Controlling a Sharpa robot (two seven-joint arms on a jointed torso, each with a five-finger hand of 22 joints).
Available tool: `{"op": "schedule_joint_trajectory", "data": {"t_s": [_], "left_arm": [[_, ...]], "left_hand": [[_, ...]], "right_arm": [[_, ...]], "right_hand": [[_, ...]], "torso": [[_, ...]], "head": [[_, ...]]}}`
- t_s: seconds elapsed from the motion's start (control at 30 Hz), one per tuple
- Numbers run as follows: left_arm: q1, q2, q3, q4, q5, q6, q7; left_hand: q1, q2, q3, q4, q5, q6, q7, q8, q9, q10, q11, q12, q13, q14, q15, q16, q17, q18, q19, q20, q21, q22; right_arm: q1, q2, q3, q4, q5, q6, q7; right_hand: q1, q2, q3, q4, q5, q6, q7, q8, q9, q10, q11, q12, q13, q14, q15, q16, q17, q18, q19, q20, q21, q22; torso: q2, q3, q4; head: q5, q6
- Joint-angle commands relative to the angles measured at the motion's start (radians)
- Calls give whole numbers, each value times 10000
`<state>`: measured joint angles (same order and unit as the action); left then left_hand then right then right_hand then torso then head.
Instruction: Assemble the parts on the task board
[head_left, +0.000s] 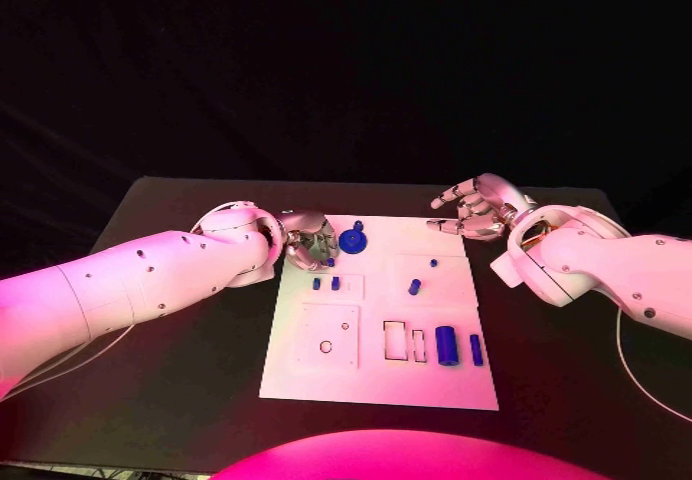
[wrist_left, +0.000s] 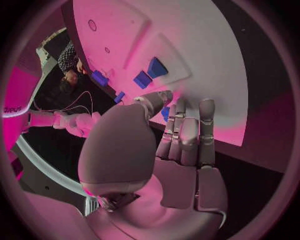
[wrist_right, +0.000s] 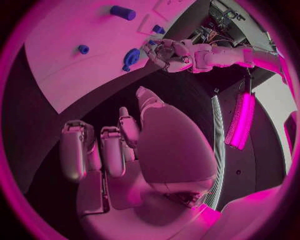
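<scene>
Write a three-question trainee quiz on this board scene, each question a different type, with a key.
1. True or false: the right hand holds a blue part.
2. Multiple choice: which hand is over the board's far left corner, next to the round blue part? A) left hand B) right hand C) neither
3. Fill in: the blue cylinder lies on the board's ____ side, to the robot's right or left.

Key: 1 false, its fingers are apart with nothing in them. 2 A. 3 right.
</scene>
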<state>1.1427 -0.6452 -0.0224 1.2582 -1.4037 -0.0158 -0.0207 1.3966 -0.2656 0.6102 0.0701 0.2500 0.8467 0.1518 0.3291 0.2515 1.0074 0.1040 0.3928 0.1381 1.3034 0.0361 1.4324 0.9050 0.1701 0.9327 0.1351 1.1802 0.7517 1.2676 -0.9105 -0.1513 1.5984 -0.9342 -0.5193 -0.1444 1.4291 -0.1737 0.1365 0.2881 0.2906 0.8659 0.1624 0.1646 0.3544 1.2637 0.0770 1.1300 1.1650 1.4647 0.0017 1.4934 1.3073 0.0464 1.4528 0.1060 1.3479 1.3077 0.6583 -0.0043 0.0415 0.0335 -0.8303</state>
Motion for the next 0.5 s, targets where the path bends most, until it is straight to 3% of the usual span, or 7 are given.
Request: {"op": "schedule_joint_trajectory", "data": {"t_s": [0.03, 0.17, 0.27, 0.3, 0.37, 0.43, 0.5], "left_arm": [[-30, -83, -21, 3, -27, 130, -197], [-30, -204, -18, 31, 1, 91, -239], [-30, -308, -11, 31, 174, -163, -239], [-29, -350, -8, 24, 297, -328, -225], [-27, -462, -2, 7, 748, -743, -167], [-24, -585, 11, 1, 1507, -1130, -58], [-18, -755, 35, 23, 2861, -1590, 160]], "left_hand": [[-67, -7, -33, -54, -12, -47, -11, -86, -2, -159, 40, -76, 8, -142, 22, -62, -116, 57, -113, 13, -91, -84], [-60, -9, -41, -66, -9, -60, 3, -131, 0, -266, 79, -102, 17, -212, 56, -88, -224, 69, -178, 42, -137, -155], [-21, 21, -21, -89, -1, -41, 29, -152, 8, -346, 103, -119, 24, -248, 78, -97, -276, 78, -207, 63, -157, -187], [26, 70, 18, -110, 7, 4, 66, -150, 20, -378, 112, -120, 31, -267, 86, -102, -309, 83, -205, 73, -153, -187], [155, 146, 135, -200, 18, 180, 194, -119, 63, -440, 145, -96, 59, -835, 93, -442, -1482, 145, -440, 88, -277, -458], [304, 211, 221, -342, 15, 310, 219, -114, 94, -200, 90, 170, 182, -785, 56, -467, -1448, 161, -439, 59, -228, -433], [373, 196, 310, -482, 10, 441, 246, -124, 118, -303, 120, 262, 233, -1505, 61, -1010, -2719, 154, -602, 35, -263, -432]], "right_arm": [[-6, -4, 1, -78, -246, 559, -17], [-6, 7, 1, -263, -723, 954, 86], [-7, 25, 1, -428, -1243, 1341, 218], [-7, 34, 1, -484, -1464, 1476, 264], [-13, 61, 0, -609, -2031, 1753, 367], [-38, 87, -1, -708, -2651, 1941, 442], [-98, 107, -2, -802, -3483, 2126, 496]], "right_hand": [[4, -100, 129, 3, -180, -64, -10, 123, -29, -1335, -31, -2165, -1937, 458, -24, -263, 379, 233, -348, -12, -731, 936], [208, -186, 381, 6, -424, 58, -18, 292, -42, -2367, -28, -4346, -3854, 199, -27, -720, -396, 369, -653, -22, -1481, 528], [586, -395, 1074, 46, -562, 241, 87, 392, -101, -2233, -9, -6194, -5707, 374, 67, -590, -228, 226, -261, 4, -899, 882], [817, -411, 1348, -54, -553, 399, 12, 465, -95, -2400, 39, -6643, -6106, 409, 10, -544, -149, 186, -150, -8, -675, 1016], [1009, -570, 1858, -87, -724, 583, -16, 512, -129, -2193, 60, -7334, -6890, 435, 10, -529, -135, 169, -103, -14, -586, 1090], [1101, -673, 2121, -139, -763, 689, -42, 542, -141, -2151, 52, -7668, -7257, 446, 16, -519, -123, 164, -97, -12, -574, 1110], [1108, -844, 2482, -193, -799, 803, -59, 565, -167, -2074, 69, -8136, -7795, 452, 41, -514, -121, 163, -100, -4, -577, 1130]], "torso": [[-3, -1, -8], [-1, -2, -4], [-2, 2, 0], [-2, 4, 0], [-6, 12, 0], [0, 25, -18], [6, 26, -31]], "head": [[-8, 3], [-25, 21], [-50, 40], [-52, 41], [-82, 76], [-160, 160], [-212, 179]]}}
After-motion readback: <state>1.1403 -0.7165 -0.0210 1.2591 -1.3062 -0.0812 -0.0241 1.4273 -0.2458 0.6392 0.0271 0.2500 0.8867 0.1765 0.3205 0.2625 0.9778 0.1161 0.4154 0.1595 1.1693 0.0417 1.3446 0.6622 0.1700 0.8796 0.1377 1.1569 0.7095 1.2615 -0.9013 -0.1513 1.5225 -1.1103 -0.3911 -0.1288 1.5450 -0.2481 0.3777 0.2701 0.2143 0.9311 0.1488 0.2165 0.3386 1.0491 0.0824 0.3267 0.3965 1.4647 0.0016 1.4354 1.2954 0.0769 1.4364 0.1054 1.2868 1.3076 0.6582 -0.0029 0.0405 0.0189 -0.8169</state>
